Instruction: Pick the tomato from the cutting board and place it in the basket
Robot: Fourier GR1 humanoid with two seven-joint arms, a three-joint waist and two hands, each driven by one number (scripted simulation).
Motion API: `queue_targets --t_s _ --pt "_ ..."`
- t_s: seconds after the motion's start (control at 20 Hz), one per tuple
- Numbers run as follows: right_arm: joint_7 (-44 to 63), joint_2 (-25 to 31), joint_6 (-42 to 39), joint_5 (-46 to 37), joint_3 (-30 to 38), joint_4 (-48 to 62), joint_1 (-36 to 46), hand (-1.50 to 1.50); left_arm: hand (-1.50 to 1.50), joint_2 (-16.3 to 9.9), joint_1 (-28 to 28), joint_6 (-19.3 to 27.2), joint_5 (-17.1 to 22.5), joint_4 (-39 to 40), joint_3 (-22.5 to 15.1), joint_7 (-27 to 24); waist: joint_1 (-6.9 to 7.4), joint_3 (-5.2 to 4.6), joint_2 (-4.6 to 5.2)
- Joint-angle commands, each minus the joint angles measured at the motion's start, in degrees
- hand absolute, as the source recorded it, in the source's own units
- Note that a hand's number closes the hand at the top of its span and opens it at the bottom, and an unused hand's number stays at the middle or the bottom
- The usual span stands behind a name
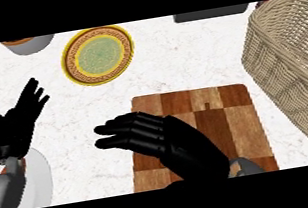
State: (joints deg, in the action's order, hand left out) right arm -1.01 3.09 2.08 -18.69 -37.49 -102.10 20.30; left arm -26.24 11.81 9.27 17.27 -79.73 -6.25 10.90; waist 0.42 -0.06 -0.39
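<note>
Over the board's [218, 111] left half, right hand [170, 141] lies palm down, fingers extended leftward past the board's edge, only slightly bent; nothing seen held. Tomato not visible anywhere on exposed board; can't tell whether it sits under the hand. Basket [296, 63] stands at counter's right, just beside the board, well apart from the hand. Left hand [11, 123] rests open at left edge, fingers up. Plate [98, 55] lies farther back, left of centre.
</note>
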Motion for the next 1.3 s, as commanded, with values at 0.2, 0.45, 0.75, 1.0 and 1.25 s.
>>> queue_targets --t_s 0.2,0.45,0.75,1.0,1.25 --pt "33.23 3.78 -12.32 -9.08 0.91 -6.51 12.55 -1.5 0.0 -0.96 -1.58 -1.34 0.56 0.5 1.61 -0.58 -1.28 -0.25 -0.81" --pt "47.85 9.42 -23.05 -12.67 7.74 -6.62 23.0 -1.5 0.0 -2.0 -2.21 -2.31 0.5 0.51 2.32 -1.36 -1.31 -0.25 -0.69" --pt "60.21 10.5 -42.22 7.36 17.72 -7.08 30.17 -1.5 0.0 -2.38 -0.19 -3.49 1.14 1.85 3.54 -0.26 -1.28 -0.1 -0.13" --pt "65.53 13.44 -47.2 22.18 22.97 -7.56 31.01 -1.5 0.0 -0.59 -0.56 -2.11 -0.6 2.45 2.95 -1.47 -1.6 -0.04 -0.15" --pt "67.05 19.33 -44.93 35.01 26.66 -13.72 25.46 -1.5 0.0 -1.62 1.15 -3.47 0.56 3.06 5.12 0.92 -1.84 0.01 -0.05"
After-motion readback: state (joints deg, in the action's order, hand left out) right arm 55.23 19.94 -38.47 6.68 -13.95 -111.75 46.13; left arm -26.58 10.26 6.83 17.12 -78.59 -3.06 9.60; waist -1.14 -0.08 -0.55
